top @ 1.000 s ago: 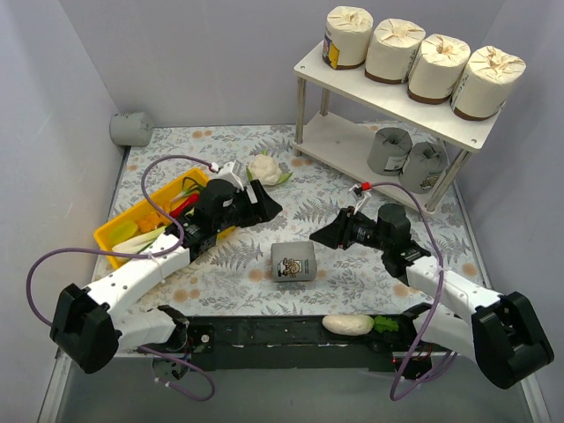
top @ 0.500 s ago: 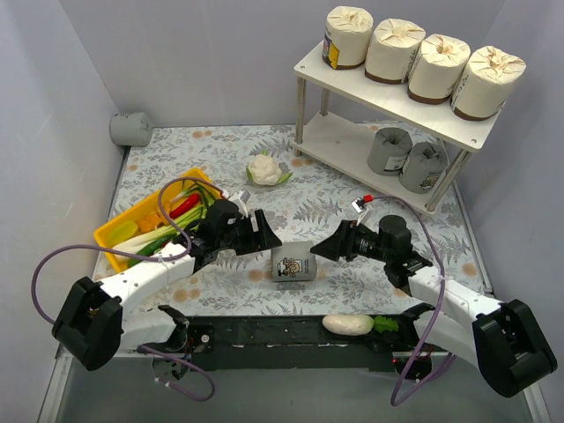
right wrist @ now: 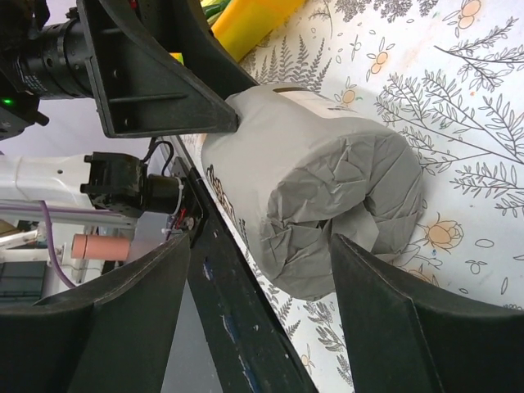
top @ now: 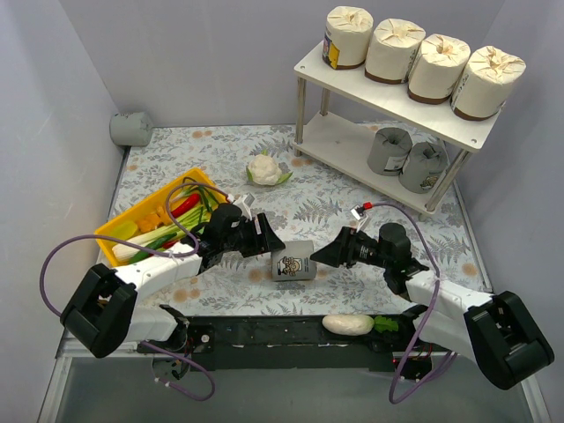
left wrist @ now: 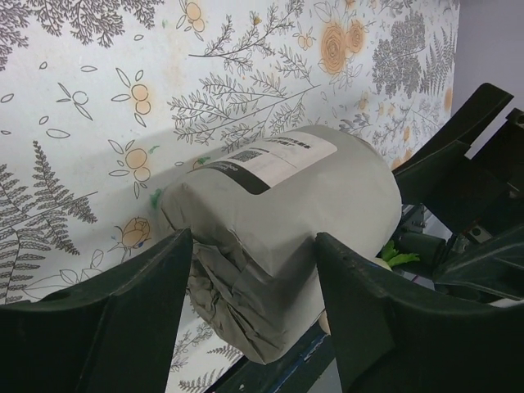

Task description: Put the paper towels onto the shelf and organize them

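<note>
Grey paper towel roll (top: 293,262): on its side on the table (top: 370,203), shelf (top: 339,141) at 1 o'clock (well apart).
Left gripper (top: 273,247): at its 9 o'clock, flanking one end; pinch unclear.
Right gripper (top: 317,256): 3 o'clock, spread.

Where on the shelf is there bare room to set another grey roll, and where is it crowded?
The lower board has a bare left half, between the left legs and the two grey rolls. The top board is crowded: four cream rolls fill it.
</note>
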Tool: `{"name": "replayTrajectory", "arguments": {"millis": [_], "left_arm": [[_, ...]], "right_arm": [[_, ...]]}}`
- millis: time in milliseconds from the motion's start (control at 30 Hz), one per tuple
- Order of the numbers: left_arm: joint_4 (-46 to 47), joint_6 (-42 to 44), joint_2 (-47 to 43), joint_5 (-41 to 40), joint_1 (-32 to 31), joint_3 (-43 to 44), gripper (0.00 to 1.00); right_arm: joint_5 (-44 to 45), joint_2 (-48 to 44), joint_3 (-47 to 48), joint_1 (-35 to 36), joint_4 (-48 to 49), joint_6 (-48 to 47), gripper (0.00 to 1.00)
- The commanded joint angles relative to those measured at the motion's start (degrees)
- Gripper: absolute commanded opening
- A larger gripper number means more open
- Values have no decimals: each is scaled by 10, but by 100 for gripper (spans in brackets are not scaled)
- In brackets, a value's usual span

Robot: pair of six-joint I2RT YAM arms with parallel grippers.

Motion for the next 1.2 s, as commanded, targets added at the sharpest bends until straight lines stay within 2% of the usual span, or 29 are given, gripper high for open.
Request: {"name": "replayTrajectory", "arguments": {"millis": [0, 133, 267, 400, 667, 833, 967, 1033, 1133, 1167], "left_arm": [[5, 7, -3, -16, -2, -10, 59], [4, 8, -2, -20, -2, -14, 55], [5, 8, 3, -21, -2, -16, 52], [6, 8, 3, -26, -2, -17, 51], [9, 8, 7, -27, -2, -18, 51], [15, 3, 6, -24, -2, -22, 51], [25, -6, 4, -23, -2, -28, 51], [37, -15, 3, -19, -3, -36, 51], [46, -22, 1, -15, -5, -42, 51], [46, -22, 0, -15, -6, -43, 51]], "right_arm": [[-22, 21, -14, 6, 101, 29, 76], [-33, 46, -13, 17, 146, 44, 74], [-22, 76, 0, 34, 153, 42, 73], [-12, 104, 5, 46, 167, 36, 72], [28, 109, 9, 53, 130, 1, 74], [34, 122, 12, 58, 148, 5, 70], [34, 162, -6, 59, 227, 41, 65], [24, 190, -20, 59, 296, 68, 63], [22, 211, -36, 60, 365, 89, 57], [22, 213, -39, 60, 373, 88, 52]]}}
